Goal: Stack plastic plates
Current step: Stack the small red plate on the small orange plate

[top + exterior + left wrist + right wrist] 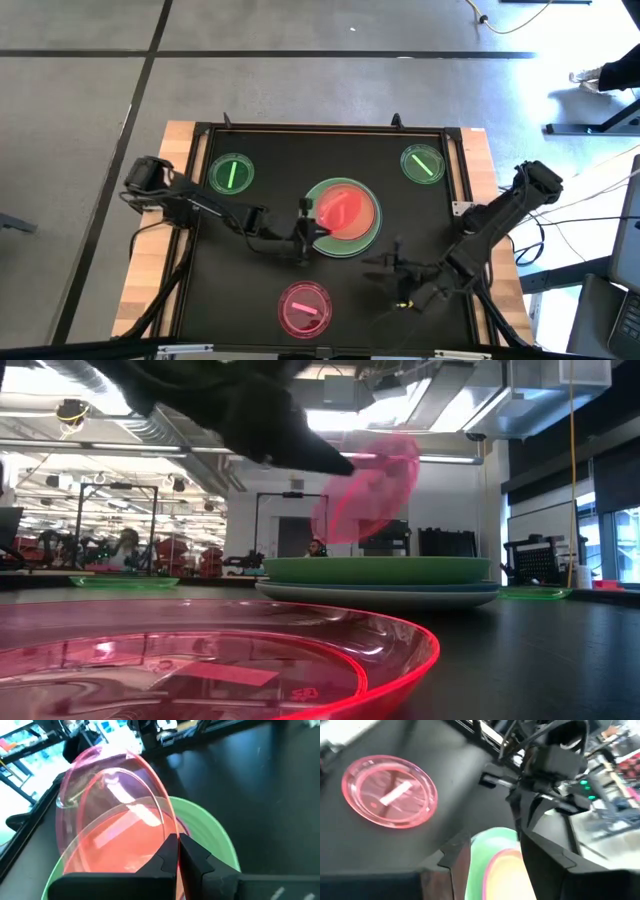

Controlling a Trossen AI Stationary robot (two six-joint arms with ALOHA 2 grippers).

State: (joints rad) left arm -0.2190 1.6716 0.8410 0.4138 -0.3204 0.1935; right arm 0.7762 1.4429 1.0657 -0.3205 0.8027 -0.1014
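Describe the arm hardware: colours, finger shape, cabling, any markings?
Both arms are dark, slim and jointed, with black cables trailing off. The left gripper and right gripper have black angular fingers. Green indicator lights show in the right wrist view; no markings legible.

Bright overhead room light, glare on the black table (260, 785), right-wrist motion blur.

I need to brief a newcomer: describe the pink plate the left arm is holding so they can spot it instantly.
Find the green plate topping the stack at the middle of the black table. Tilted above it, pinched at its rim by the left gripper, is the held pink plate. The other pink plate lies flat, alone.
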